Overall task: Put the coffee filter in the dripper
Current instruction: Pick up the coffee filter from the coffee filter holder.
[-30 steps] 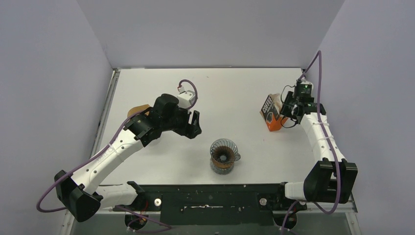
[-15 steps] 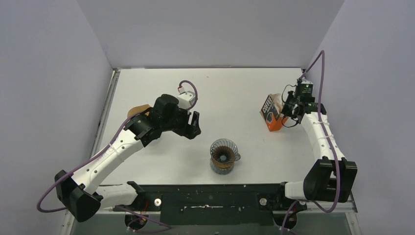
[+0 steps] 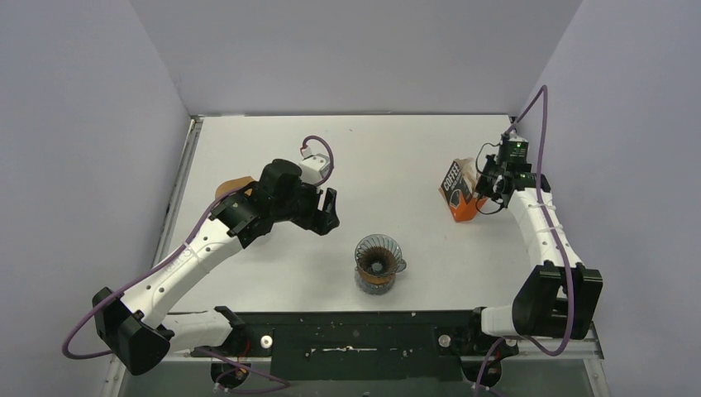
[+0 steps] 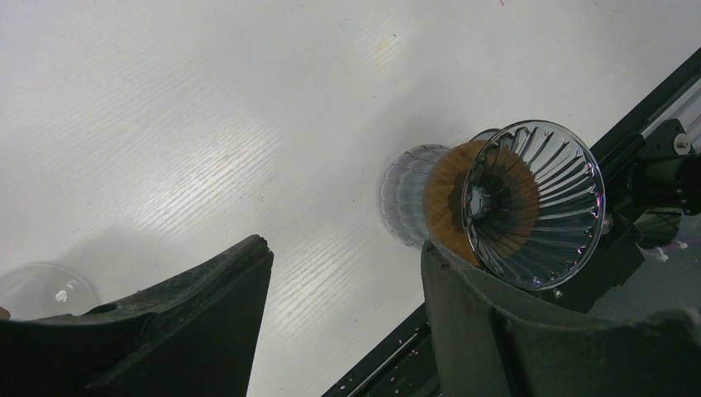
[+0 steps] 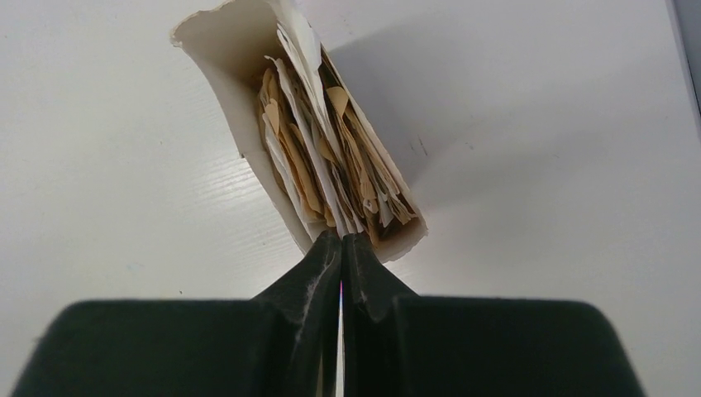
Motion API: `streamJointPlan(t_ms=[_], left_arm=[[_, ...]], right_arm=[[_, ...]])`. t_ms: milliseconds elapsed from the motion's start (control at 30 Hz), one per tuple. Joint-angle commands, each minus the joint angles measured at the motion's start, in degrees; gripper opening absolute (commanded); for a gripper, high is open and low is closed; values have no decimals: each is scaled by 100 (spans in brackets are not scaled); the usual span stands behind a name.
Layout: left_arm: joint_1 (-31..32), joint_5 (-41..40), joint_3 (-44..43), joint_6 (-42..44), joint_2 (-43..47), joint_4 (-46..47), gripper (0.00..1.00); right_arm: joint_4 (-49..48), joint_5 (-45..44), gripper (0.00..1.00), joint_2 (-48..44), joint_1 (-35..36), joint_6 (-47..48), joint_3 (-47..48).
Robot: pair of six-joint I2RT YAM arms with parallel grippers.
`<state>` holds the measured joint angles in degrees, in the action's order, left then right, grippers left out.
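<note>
The dripper (image 3: 379, 263), smoky grey with a brown ring collar, stands at the near middle of the table; the left wrist view shows it (image 4: 533, 215) empty. My left gripper (image 3: 329, 212) is open and empty, up and left of it (image 4: 343, 248). An orange coffee box (image 3: 457, 188) stands at the right, open at the top (image 5: 223, 50). It holds a stack of white and tan paper filters. My right gripper (image 3: 486, 185) is shut (image 5: 341, 238), with its tips pinched on the edge of a white coffee filter (image 5: 321, 178) in the box mouth.
A tan-brown object (image 3: 234, 185) lies partly under my left arm. A clear glass rim (image 4: 41, 285) shows at the left edge of the left wrist view. The black rail (image 3: 355, 335) runs along the table's near edge, and walls close in the left, right and back.
Almost nothing has moved. My right wrist has shifted very slightly at the box, and my left arm has stayed still.
</note>
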<state>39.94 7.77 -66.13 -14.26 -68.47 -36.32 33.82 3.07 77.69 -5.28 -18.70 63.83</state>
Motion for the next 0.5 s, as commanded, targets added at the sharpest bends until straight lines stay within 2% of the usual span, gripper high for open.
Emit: streamJointPlan(t_ms=[0, 467], left_arm=[[-39, 38, -40, 143, 176, 107, 64], [-39, 32, -186, 152, 108, 57, 64]], right_arm=[[-169, 7, 0, -125, -35, -44, 145], [75, 62, 0, -447, -35, -55, 761]])
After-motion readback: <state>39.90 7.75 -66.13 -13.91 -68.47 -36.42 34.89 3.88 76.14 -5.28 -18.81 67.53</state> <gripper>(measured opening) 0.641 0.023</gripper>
